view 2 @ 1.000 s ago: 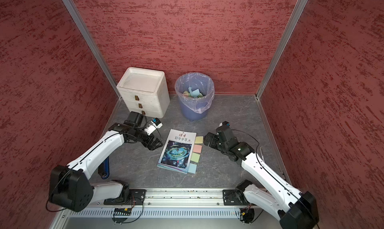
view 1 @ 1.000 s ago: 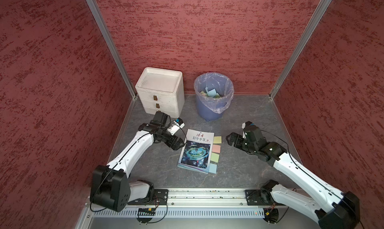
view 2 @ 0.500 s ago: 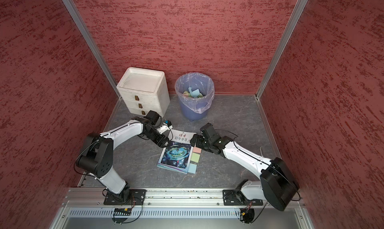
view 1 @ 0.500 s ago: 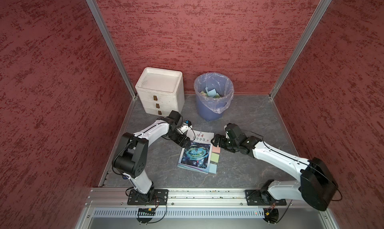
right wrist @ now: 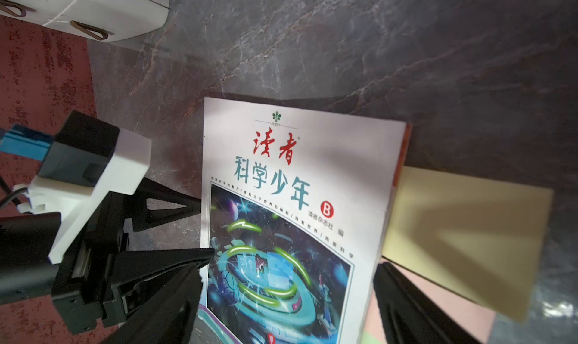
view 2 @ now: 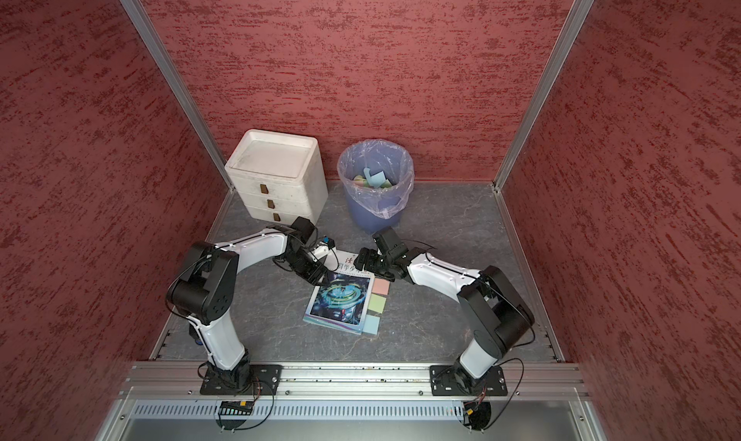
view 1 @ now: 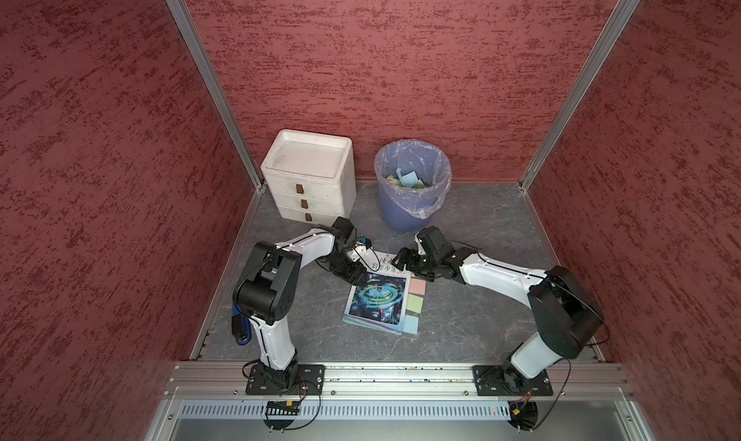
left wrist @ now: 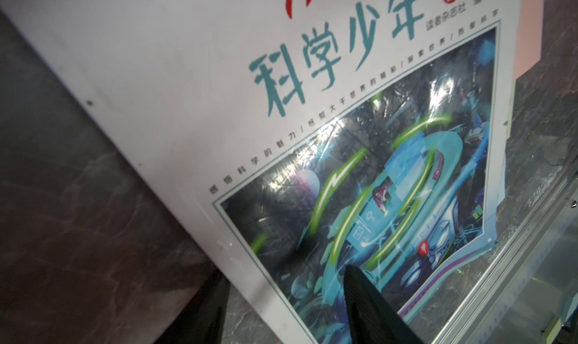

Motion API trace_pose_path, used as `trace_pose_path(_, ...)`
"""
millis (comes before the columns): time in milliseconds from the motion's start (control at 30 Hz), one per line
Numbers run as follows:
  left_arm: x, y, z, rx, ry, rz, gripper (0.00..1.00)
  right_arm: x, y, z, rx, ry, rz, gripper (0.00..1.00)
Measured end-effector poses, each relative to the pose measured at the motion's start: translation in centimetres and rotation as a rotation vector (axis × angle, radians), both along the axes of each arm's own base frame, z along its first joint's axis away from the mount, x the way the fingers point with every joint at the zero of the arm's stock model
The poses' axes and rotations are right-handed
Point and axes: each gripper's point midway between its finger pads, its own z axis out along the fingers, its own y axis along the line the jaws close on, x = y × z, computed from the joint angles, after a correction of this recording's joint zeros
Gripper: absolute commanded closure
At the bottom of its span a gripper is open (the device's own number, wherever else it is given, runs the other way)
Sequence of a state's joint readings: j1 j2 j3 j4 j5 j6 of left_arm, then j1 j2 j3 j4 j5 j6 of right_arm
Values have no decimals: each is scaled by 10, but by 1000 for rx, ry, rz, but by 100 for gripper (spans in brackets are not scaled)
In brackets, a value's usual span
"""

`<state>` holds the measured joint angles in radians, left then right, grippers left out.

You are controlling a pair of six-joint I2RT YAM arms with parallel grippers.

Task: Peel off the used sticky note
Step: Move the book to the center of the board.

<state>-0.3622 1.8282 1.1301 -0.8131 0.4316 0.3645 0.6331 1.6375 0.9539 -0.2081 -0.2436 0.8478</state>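
A magazine [view 1: 379, 302] lies flat on the grey table, seen in both top views. Sticky notes stick out from under its right edge: pink [view 1: 418, 286], green [view 1: 415, 303] and blue [view 1: 412, 322]. The right wrist view also shows a yellow note [right wrist: 463, 242] at the top corner; my right arm hides it from above. Which sticky note is used I cannot tell. My left gripper [view 1: 357, 274] is open, straddling the magazine's left edge [left wrist: 284, 272]. My right gripper [view 1: 405, 258] hangs open over the magazine's top part [right wrist: 291, 267], one finger above the pink note [right wrist: 438, 308].
A white three-drawer unit [view 1: 308, 178] stands at the back left. Next to it is a blue bin [view 1: 413, 186] with a plastic liner and discarded notes inside. A blue object [view 1: 240, 330] lies by the left arm's base.
Both arms have swung in from the sides to the magazine's top end. The left jaws have narrowed and now sit at its left edge; the right jaws have reached its right corner.
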Motion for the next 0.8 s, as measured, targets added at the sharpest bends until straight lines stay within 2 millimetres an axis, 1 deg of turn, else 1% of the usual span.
trace_pose_path(100,-3,-4,-1,4,-2,-16,43,2,-1,0,7,1,-6,9)
trace_pose_path(200,-9,-13,-1,4,-1,-51,43,5,-5,-2,12,-2,-17,10)
trace_pose_path(300,-19,-24,-1,3,1,-95,43,2,-15,-10,3,17,-35,10)
trace_pose_path(400,-24,-30,-1,4,2,-118,44,-4,-27,-16,-7,33,-52,10)
trace_pose_path(500,-25,-30,-2,9,-1,-122,48,-7,-40,-15,-7,32,-74,10)
trace_pose_path(633,-23,-27,-3,24,-11,-126,51,-5,-56,-10,0,18,-108,10)
trace_pose_path(700,-23,-26,-4,33,-15,-126,52,-2,-60,-9,3,12,-117,10)
trace_pose_path(800,-22,-26,-4,38,-19,-127,54,-1,-60,-10,9,17,-111,11)
